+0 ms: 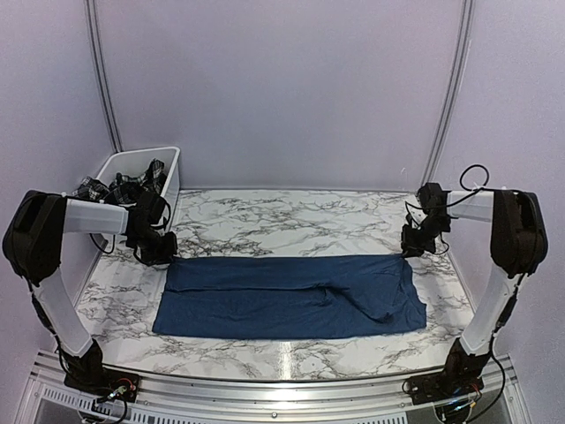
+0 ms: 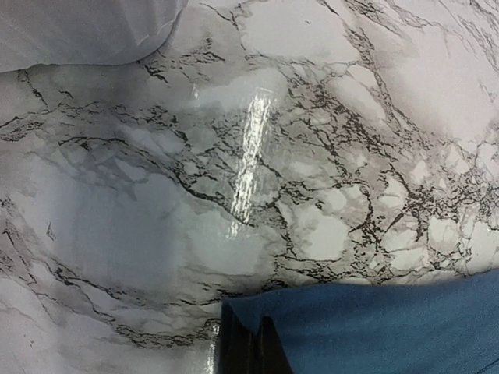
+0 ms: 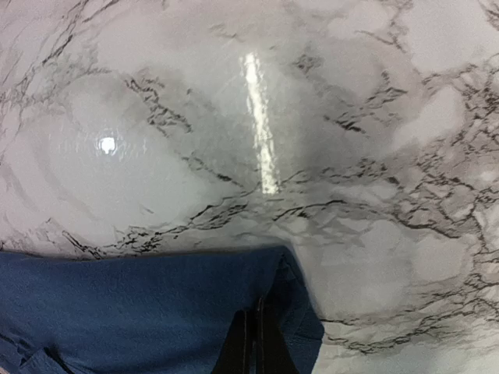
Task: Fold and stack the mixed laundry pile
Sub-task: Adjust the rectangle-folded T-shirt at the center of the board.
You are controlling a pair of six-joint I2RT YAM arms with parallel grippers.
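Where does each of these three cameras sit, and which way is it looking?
Top external: fixed above and behind the arms, facing down over the marble table, navy t-shirt and white bin; both arms show, left gripper and right gripper at the shirt's far corners.
Left wrist: on the left arm, facing down past its shut fingers pinching a shirt corner.
Right wrist: on the right arm, likewise; its shut fingers pinch the other corner.
Shared: both wrist views show t-shirt and marble.

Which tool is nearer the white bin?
Left. The left tool grips the navy t-shirt at the corner just before the white bin; the right tool grips the opposite far corner, across the table.
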